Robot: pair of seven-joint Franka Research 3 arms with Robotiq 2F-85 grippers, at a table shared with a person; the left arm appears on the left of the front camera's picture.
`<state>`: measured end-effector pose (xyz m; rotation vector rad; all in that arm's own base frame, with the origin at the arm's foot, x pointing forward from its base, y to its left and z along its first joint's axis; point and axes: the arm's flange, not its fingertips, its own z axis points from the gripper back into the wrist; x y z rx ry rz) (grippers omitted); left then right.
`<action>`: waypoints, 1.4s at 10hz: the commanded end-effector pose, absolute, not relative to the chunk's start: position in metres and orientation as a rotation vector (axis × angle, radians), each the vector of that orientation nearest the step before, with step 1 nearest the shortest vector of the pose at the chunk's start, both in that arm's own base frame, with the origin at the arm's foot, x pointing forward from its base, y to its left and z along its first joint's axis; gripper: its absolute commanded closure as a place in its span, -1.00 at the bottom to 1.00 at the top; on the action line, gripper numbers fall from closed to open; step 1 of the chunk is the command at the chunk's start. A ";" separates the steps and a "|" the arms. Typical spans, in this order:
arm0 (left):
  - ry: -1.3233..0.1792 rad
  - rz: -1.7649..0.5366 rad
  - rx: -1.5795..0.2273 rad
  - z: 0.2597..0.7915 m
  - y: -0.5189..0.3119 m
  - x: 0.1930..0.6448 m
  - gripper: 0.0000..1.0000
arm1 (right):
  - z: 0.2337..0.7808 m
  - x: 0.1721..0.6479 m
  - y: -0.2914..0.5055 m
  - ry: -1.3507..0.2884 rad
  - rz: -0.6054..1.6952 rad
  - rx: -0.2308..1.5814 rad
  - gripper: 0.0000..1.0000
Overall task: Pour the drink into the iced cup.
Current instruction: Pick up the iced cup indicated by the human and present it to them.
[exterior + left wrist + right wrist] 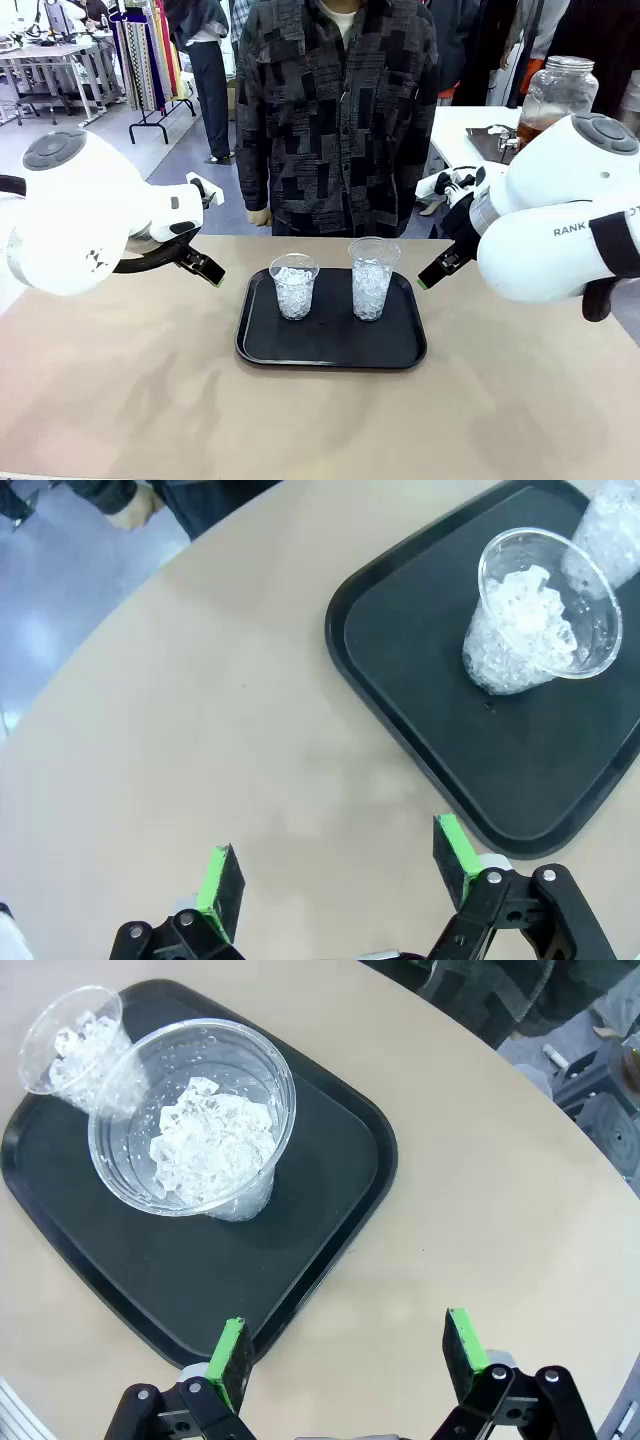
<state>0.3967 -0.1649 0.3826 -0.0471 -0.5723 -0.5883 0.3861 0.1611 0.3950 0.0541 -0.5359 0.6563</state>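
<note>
Far beyond the right hand, the drink stands in its jar.

Two clear cups of ice, shorter cup left, taller cup right, one black tray, one lidded jar far right, one person far side

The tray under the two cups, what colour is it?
The tray is plain black, clearest in the front view.

Short cup and tall cup (2, both iced) on black tray; drink far right
</note>
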 end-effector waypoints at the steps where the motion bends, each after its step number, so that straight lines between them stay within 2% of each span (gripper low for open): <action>1: -0.567 -0.592 -0.042 0.385 -0.163 0.396 -1.00 | 0.396 0.387 0.160 -0.537 0.653 0.058 -1.00; 11: -0.572 -0.588 -0.047 0.383 -0.165 0.397 -1.00 | 0.395 0.386 0.161 -0.536 0.656 0.054 -1.00; 14: -0.592 -0.557 -0.113 0.429 -0.164 0.396 -1.00 | 0.443 0.392 0.142 -0.514 0.608 0.269 -1.00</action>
